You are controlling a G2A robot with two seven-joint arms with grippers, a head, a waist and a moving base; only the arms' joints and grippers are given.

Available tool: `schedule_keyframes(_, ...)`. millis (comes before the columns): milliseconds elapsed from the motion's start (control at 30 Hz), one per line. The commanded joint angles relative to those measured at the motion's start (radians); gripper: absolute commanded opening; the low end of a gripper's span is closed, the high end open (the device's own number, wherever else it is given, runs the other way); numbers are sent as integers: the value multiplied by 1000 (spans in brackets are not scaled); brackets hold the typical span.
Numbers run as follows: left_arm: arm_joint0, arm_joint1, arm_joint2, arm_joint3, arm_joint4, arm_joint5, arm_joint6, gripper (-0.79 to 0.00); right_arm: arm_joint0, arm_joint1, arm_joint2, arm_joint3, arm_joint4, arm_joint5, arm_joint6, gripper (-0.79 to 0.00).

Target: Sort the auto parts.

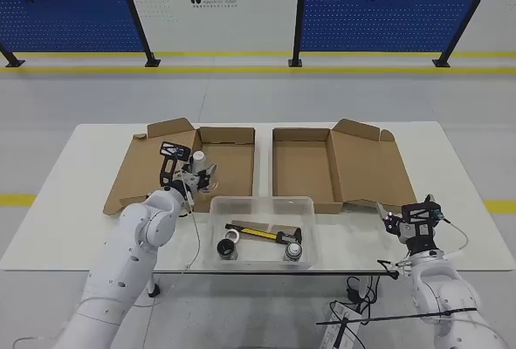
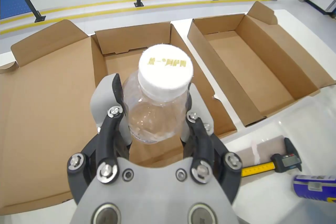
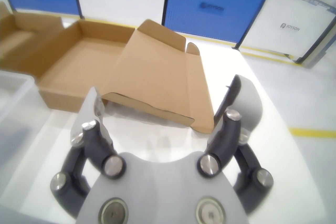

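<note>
My left gripper (image 2: 155,107) is shut on a clear plastic bottle (image 2: 155,109) with a white cap (image 2: 165,72). It holds the bottle over the left cardboard box (image 2: 118,70); from above, the bottle (image 1: 200,162) hangs at that box's near left part (image 1: 236,166). The right cardboard box (image 1: 301,170) lies open with nothing in it. A clear plastic bin (image 1: 260,207) at the table's front holds a yellow caliper (image 1: 258,232), a small can (image 1: 293,252) and a dark round part (image 1: 227,249). My right gripper (image 3: 165,99) stands open over bare table near the right front corner (image 1: 406,218).
Both boxes have lids (image 1: 367,166) folded flat outward on the white table (image 1: 467,174). The right box's lid (image 3: 157,78) lies just ahead of my right gripper. Blue and white partition panels (image 1: 380,22) stand behind the table.
</note>
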Motion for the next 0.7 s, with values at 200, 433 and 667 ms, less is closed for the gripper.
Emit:
schedule_keyframes(200,-4,-1,-2,19,16,2,-27,-785,0,0,0,0,0,0,0,0)
schedule_keyframes(433,-10,-5,9,38,31,2,-28,-785,0,0,0,0,0,0,0,0)
schedule_keyframes(667,-14,-9,17,41,41,9,-42,0,0,0,0,0,0,0,0,0)
